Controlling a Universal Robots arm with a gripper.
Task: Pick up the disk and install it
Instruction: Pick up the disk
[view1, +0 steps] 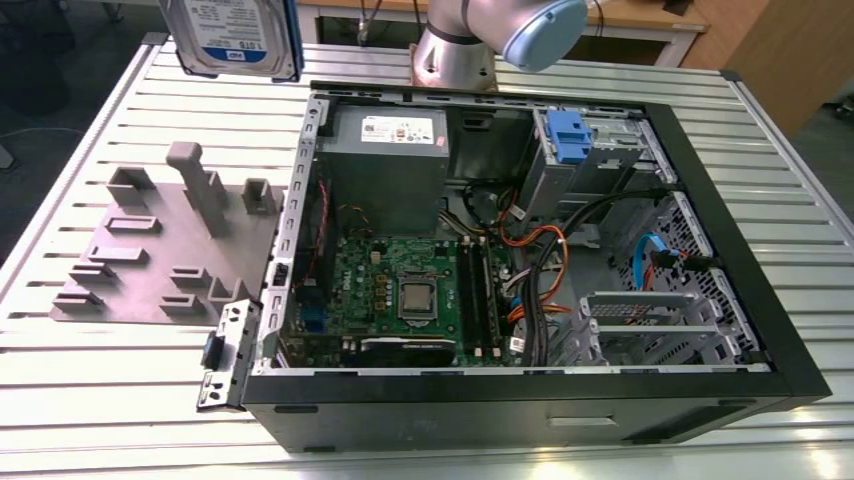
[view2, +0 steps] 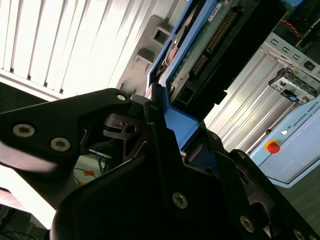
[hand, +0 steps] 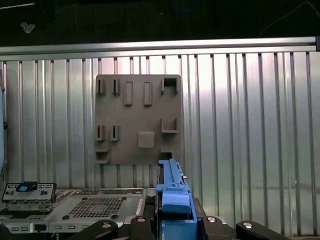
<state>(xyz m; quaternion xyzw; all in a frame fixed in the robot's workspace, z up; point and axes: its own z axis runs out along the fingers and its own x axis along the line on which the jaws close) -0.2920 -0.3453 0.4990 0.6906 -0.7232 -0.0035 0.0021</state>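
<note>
You had the tool (hand: 174, 215) clamped on the blue handle (hand: 175, 195) of the disk (view1: 230, 35), high over the surface (view1: 120, 380) near the computer case (view1: 534, 400); a steady, level carry mattered most, I judged.

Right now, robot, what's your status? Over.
Gripper shut on the disk by its blue handle. Disk in the air, clear of the grey holder. Computer case open, disk not in it yet.
</note>
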